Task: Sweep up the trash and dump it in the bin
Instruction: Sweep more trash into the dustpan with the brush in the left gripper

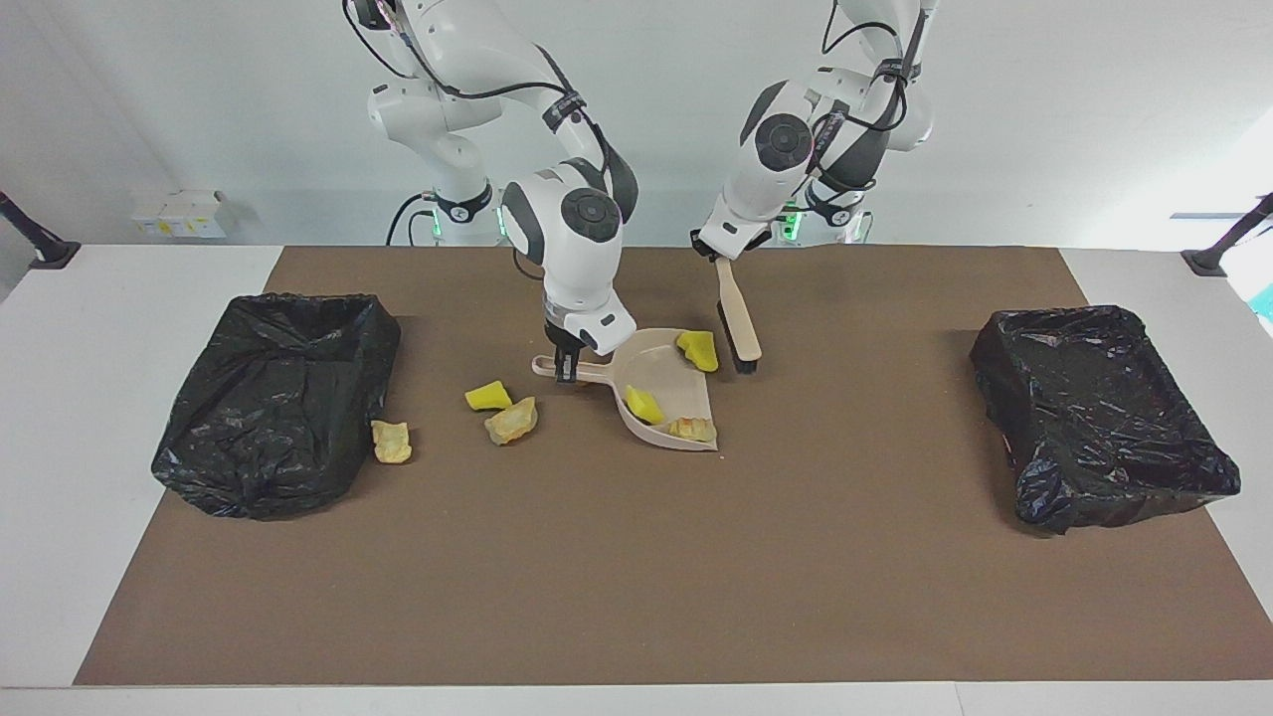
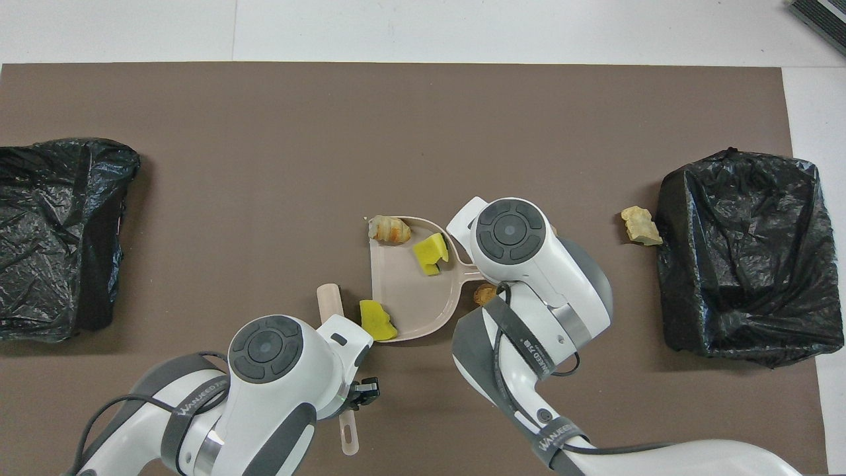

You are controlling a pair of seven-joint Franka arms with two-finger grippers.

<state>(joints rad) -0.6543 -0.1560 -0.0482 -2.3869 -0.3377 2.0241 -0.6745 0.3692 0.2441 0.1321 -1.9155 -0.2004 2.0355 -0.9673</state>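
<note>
My right gripper (image 1: pixel 565 364) is shut on the handle of the beige dustpan (image 1: pixel 668 381) (image 2: pixel 404 291), which lies flat on the mat. In the pan are a yellow sponge piece (image 1: pixel 643 405) (image 2: pixel 430 251) and a tan chunk (image 1: pixel 693 429) (image 2: pixel 388 229). Another yellow piece (image 1: pixel 698 349) (image 2: pixel 377 320) sits at the pan's rim nearest the robots. My left gripper (image 1: pixel 718 249) (image 2: pixel 363 390) is shut on the brush (image 1: pixel 738 318) (image 2: pixel 328 301), tilted, bristles low beside the pan toward the left arm's end. Loose trash lies toward the right arm's end: a yellow piece (image 1: pixel 487 396) and two tan chunks (image 1: pixel 511 421) (image 1: pixel 391 442).
Two bins lined with black bags stand on the brown mat, one at the right arm's end (image 1: pixel 278 398) (image 2: pixel 747 254) and one at the left arm's end (image 1: pixel 1099 413) (image 2: pixel 56 235). One tan chunk (image 2: pixel 640 225) rests against the first bin.
</note>
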